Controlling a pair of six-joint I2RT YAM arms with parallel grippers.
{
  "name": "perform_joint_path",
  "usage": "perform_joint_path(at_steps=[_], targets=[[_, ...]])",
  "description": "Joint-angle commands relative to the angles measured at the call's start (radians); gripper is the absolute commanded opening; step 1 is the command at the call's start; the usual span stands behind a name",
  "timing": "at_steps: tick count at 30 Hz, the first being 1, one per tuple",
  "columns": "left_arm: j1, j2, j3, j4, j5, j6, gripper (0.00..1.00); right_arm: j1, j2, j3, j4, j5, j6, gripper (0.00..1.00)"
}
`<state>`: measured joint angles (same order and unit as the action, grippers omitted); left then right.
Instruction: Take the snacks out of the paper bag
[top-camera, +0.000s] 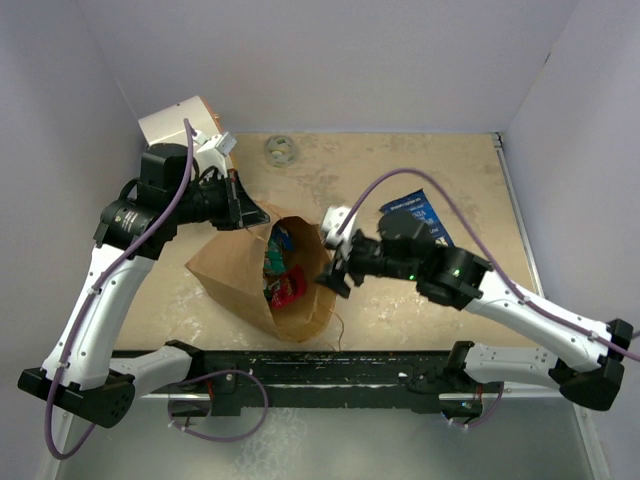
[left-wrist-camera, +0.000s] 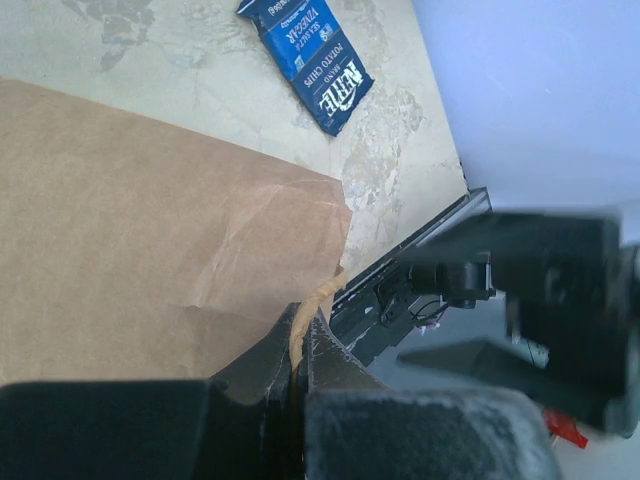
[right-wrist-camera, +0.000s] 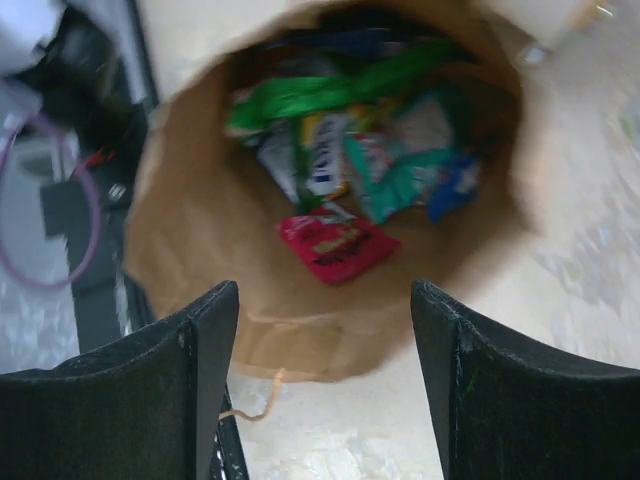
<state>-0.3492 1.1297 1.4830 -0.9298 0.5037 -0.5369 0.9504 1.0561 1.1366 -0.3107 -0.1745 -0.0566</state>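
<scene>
The brown paper bag (top-camera: 240, 280) lies on its side with its mouth open toward the right. My left gripper (top-camera: 262, 214) is shut on the bag's upper twine handle; in the left wrist view the tan handle of the paper bag (left-wrist-camera: 150, 230) is pinched between the fingers of that gripper (left-wrist-camera: 303, 318). My right gripper (right-wrist-camera: 322, 300) stands open just outside the mouth, nothing between its fingers. Inside the bag lie several snacks: a red packet (right-wrist-camera: 338, 245), a green one (right-wrist-camera: 320, 95), a teal one (right-wrist-camera: 400, 170). A blue snack packet (top-camera: 420, 215) lies on the table behind the right arm.
A white cylinder with an orange rim (top-camera: 180, 122) stands at the back left, a small grey ring (top-camera: 281, 150) near the back wall. A twine handle (right-wrist-camera: 265, 395) trails from the bag's lower rim. Walls close the table on three sides.
</scene>
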Motion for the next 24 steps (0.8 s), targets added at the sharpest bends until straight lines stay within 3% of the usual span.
perform_joint_path(at_steps=[1,3,6,8,10,12,15,18,24], targets=[[-0.002,-0.008,0.045,0.026,-0.015,-0.004,0.0,0.196,0.059,-0.005,-0.005,0.009,-0.286,0.71],[-0.003,-0.01,0.048,0.02,-0.022,-0.005,0.0,0.227,0.109,0.008,-0.01,-0.014,-0.329,0.7],[-0.003,-0.011,0.056,0.017,-0.034,-0.006,0.0,0.235,0.158,-0.01,0.07,0.018,-0.268,0.66],[-0.002,-0.015,0.061,0.021,-0.042,-0.012,0.0,0.243,0.159,-0.074,0.216,0.103,-0.137,0.66],[-0.002,-0.012,0.07,0.027,-0.045,-0.021,0.0,0.245,0.158,-0.137,0.364,0.26,0.095,0.67],[-0.002,-0.008,0.08,0.027,-0.047,-0.028,0.0,0.246,0.165,-0.184,0.41,0.359,0.284,0.68],[-0.003,-0.011,0.085,0.027,-0.052,-0.04,0.0,0.245,0.208,-0.178,0.346,0.505,0.561,0.59],[-0.003,-0.009,0.085,0.034,-0.051,-0.053,0.0,0.246,0.265,-0.146,0.252,0.551,0.735,0.45],[-0.002,0.008,0.096,0.047,-0.041,-0.081,0.0,0.255,0.338,-0.143,0.223,0.622,0.985,0.45]])
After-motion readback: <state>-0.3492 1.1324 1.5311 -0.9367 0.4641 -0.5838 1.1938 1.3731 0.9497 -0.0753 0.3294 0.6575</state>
